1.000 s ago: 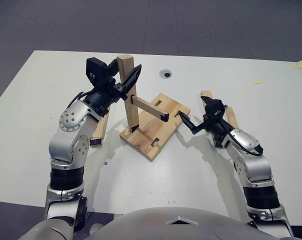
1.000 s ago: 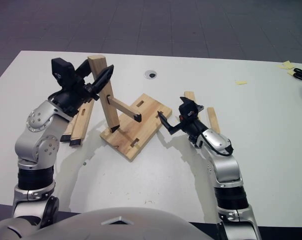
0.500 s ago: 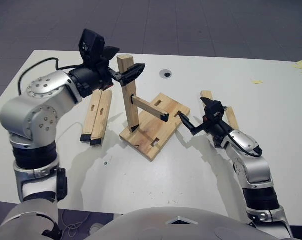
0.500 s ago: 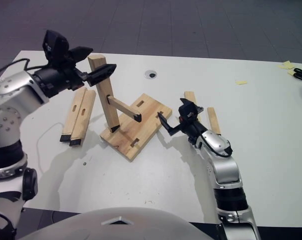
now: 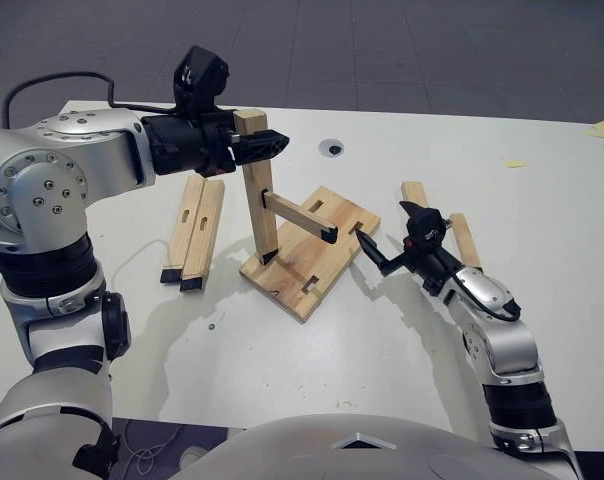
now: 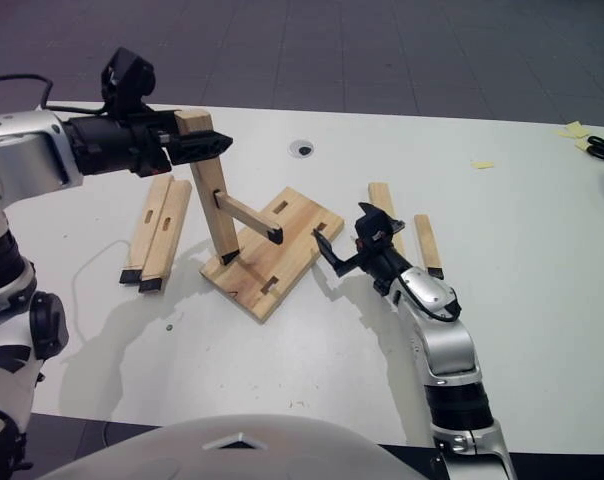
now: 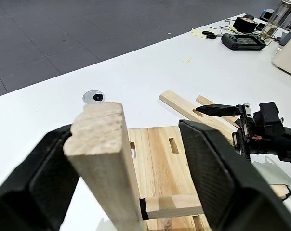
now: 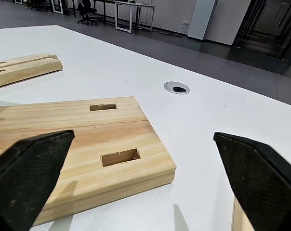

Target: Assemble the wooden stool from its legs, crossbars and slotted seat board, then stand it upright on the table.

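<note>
Seat board: the slotted seat board (image 5: pixel 320 264) lies flat at the centre of the counter (image 5: pixel 312 370), with several of its slots empty.
Fitted leg: one leg (image 5: pixel 261 195) stands in the board's near-left corner, leaning slightly. Its crossbar (image 5: pixel 297 213) projects to the right above the board, with the free end unsupported.
Left gripper: the left gripper (image 5: pixel 267 143) reaches in level from the left at the top of the fitted leg. Its fingers are spread and straddle the leg top. In the wrist view one pad is against the wood and the other stands apart, so there is no clamping grip.
Right gripper: the right gripper (image 5: pixel 384 226) sits low, just beside the board's right corner. Its fingers are wide apart and hold nothing.
Loose parts, left: two legs (image 5: pixel 192 230) lie side by side, near the board.
Loose parts, right: one leg and one narrower stick (image 6: pixel 383 207) (image 6: pixel 427 246) lie on the far side of the right forearm.
Change: over the last second the left arm has swung up and outward, and its gripper has stayed at the leg's top. The leg, crossbar and board have not shifted. The right gripper has kept its station.
Meaning: judged from this, the first leg is seated well enough to stand with little support. Three legs and the other crossbar remain to be fitted, so assembly is at an early stage.
</note>
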